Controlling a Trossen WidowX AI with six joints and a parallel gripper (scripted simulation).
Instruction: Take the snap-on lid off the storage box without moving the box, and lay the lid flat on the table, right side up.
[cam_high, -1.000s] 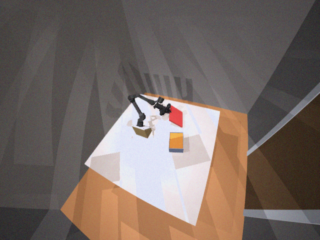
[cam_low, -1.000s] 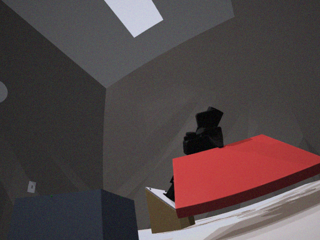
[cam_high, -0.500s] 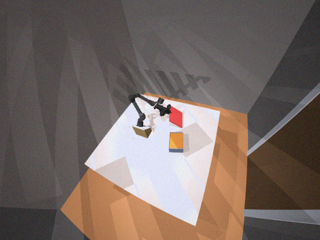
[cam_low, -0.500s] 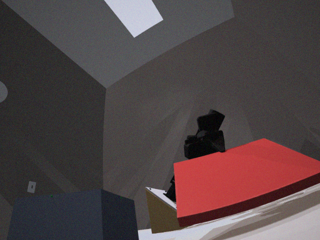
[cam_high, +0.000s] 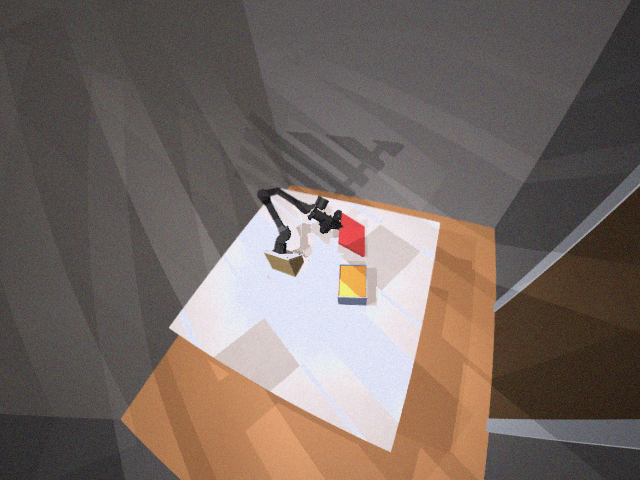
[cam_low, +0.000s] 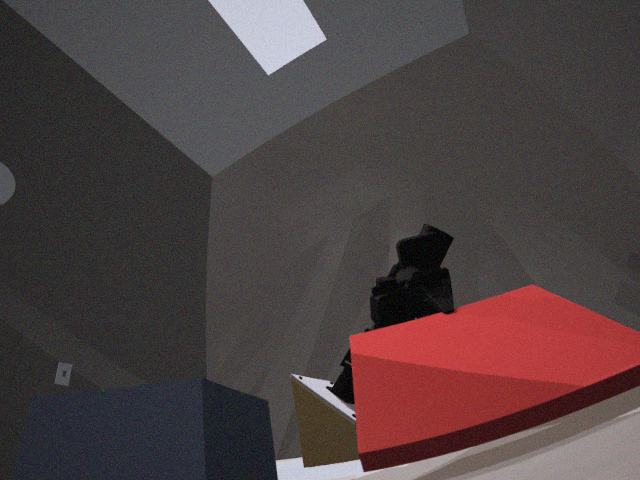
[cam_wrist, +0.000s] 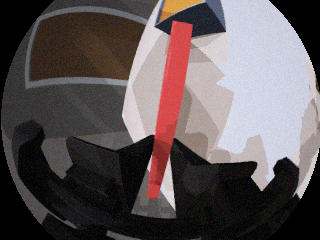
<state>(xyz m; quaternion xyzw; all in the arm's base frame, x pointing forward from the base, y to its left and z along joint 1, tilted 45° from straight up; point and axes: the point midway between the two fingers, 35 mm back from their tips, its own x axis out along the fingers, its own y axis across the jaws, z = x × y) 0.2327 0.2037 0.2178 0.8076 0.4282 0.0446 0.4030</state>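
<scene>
The red lid (cam_high: 352, 235) (cam_low: 485, 341) (cam_wrist: 174, 85) is off the box, tilted, and held in the air above the white mat. My gripper (cam_high: 339, 223) (cam_wrist: 162, 140) is shut on the lid's edge; in the wrist view the lid stands edge-on between the two black fingers. In the exterior view the gripper is partly hidden behind the lid. The storage box (cam_high: 352, 300) (cam_low: 113, 434) (cam_wrist: 197, 20) is dark blue with an orange inside and stands open on the mat, apart from the lid.
The arm's base sits on a tan block (cam_high: 283, 263) (cam_low: 325, 434) on the white mat (cam_high: 320, 330), left of the box in the top view. The wooden table (cam_high: 222, 408) shows around the mat. The table's far edge lies just beyond the lid.
</scene>
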